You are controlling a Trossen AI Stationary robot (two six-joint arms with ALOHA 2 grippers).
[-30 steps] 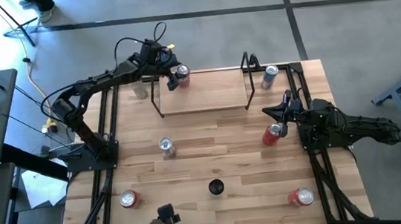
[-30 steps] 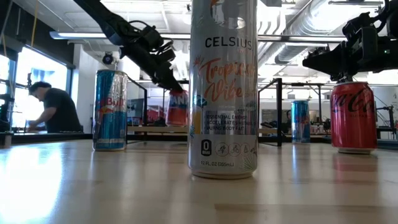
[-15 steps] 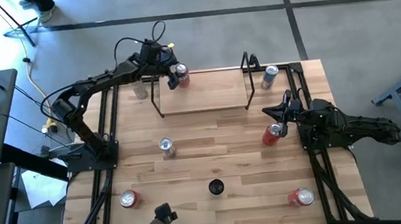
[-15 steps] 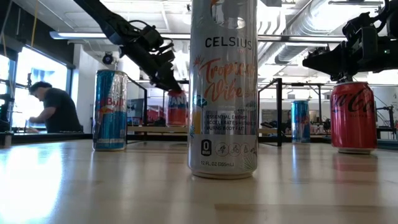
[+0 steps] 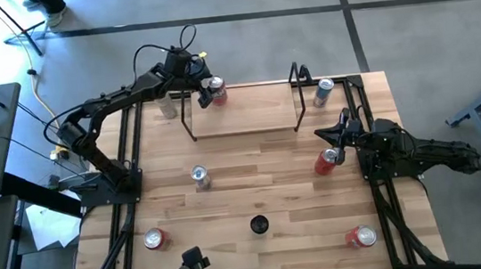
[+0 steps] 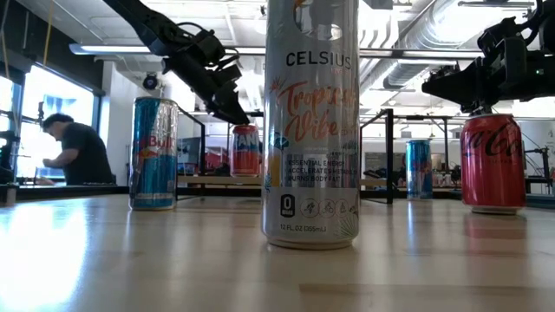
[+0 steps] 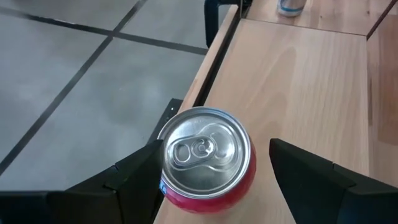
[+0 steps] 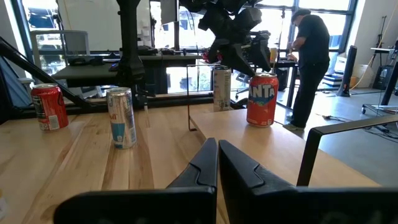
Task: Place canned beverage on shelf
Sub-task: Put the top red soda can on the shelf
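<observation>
Wooden tabletop (image 5: 255, 187) w/ several cans scattered. Shelf (image 5: 242, 107) sits at 12 o'clock of the tabletop; red Fanta can (image 5: 215, 90) stands upright on its plank, left end. Left gripper (image 5: 203, 94) is at the can, fingers (image 7: 134, 180) spread wide either side, not touching it. Right gripper (image 5: 337, 135) waits at 3 o'clock, just above a red Coke can (image 5: 325, 161), fingers (image 8: 205, 165) pressed together, holding nothing.

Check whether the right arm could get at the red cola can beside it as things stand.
Probably yes. The right hand, shut, sits just above the red cola can, which stands upright on open table with nothing around it. It would have to open first.
</observation>
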